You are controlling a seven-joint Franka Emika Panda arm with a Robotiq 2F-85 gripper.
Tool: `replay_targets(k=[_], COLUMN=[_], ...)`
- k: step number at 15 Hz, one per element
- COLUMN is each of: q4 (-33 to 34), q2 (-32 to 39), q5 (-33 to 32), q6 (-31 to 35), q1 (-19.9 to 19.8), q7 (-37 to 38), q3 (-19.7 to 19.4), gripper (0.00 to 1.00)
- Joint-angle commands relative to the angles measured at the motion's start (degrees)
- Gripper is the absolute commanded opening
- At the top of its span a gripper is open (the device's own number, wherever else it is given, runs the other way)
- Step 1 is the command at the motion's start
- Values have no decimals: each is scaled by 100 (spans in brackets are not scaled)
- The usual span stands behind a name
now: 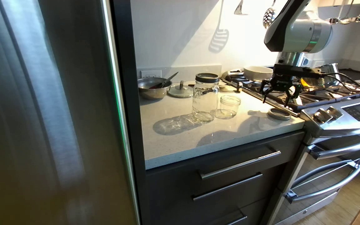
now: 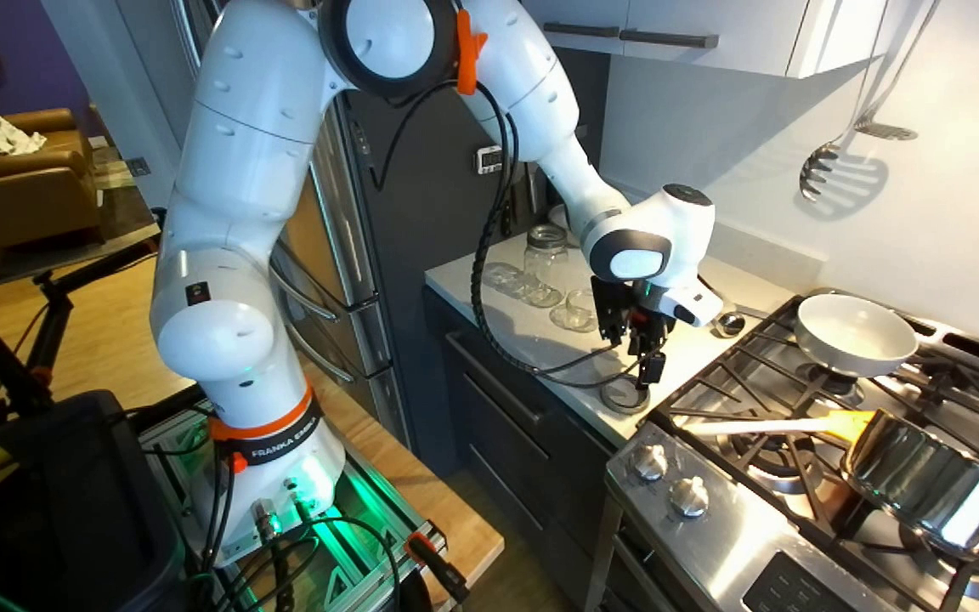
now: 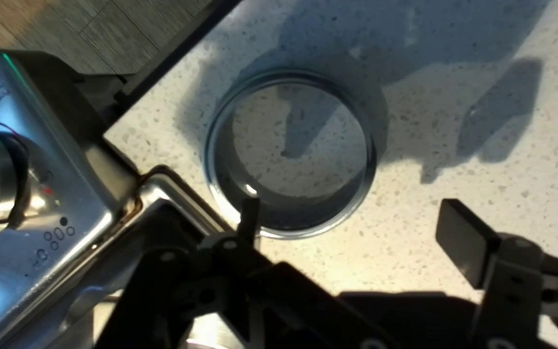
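My gripper (image 1: 275, 100) is open and empty, pointing down above the right end of the counter; it also shows in an exterior view (image 2: 630, 361) and in the wrist view (image 3: 354, 220). Nearest below it is a round metal jar ring (image 1: 279, 117), lying flat by the stove edge. The ring also shows in an exterior view (image 2: 624, 409). In the wrist view the ring (image 3: 369, 160) is above the left finger, whose tip overlaps its rim; I see no clear contact. A tall glass jar (image 1: 205, 98) with a dark lid band and a short open glass jar (image 1: 229, 109) stand on the counter.
A metal bowl (image 1: 155, 91) and a glass lid (image 1: 181, 91) are at the counter's back. The gas stove (image 2: 744, 531) adjoins the counter, bearing a white pan (image 2: 855, 331) and a steel pot (image 2: 936, 484). The fridge (image 1: 58, 125) flanks the counter's far end.
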Motion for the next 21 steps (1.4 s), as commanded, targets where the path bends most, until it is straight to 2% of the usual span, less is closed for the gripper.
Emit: replay_targets(k=[1, 2, 5, 6, 7, 8, 9, 11, 16, 21], q4=[151, 172, 223, 241, 256, 266, 271, 284, 333, 334], q2=[210, 241, 312, 331, 354, 369, 377, 393, 383, 231], q5=[247, 266, 299, 314, 322, 335, 352, 365, 357, 320], q6=[160, 142, 118, 108, 126, 133, 131, 125, 117, 97], q1=[-116, -114, -111, -118, -118, -117, -118, -117, -109, -33], q7=[76, 90, 144, 143, 143, 144, 144, 146, 145, 161], q3=[131, 137, 161, 175, 179, 184, 189, 193, 192, 213], gripper=[60, 84, 96, 84, 65, 64, 58, 40, 3, 0])
